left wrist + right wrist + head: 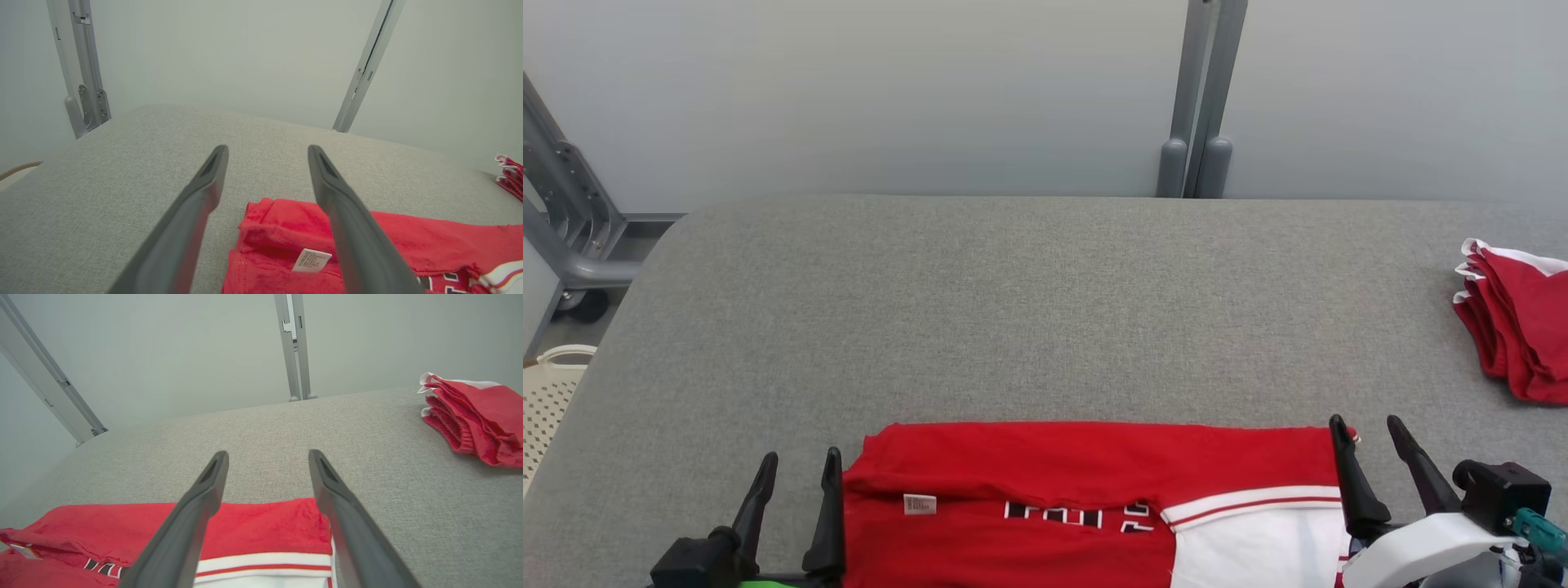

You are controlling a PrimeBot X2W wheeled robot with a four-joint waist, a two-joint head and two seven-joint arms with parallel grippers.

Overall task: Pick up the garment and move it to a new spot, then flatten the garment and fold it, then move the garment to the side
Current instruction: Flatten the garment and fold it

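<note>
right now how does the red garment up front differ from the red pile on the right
The garment lies spread in a long flat band along the near edge; the pile sits stacked in folds at the right. The garment shows a wide white panel, dark lettering and a tag; the pile has thin white edging. Both are red and rest on the grey table.

Head camera looks down; both wrist cameras skim low, sharing the garment (pixel 1054 465).
</note>
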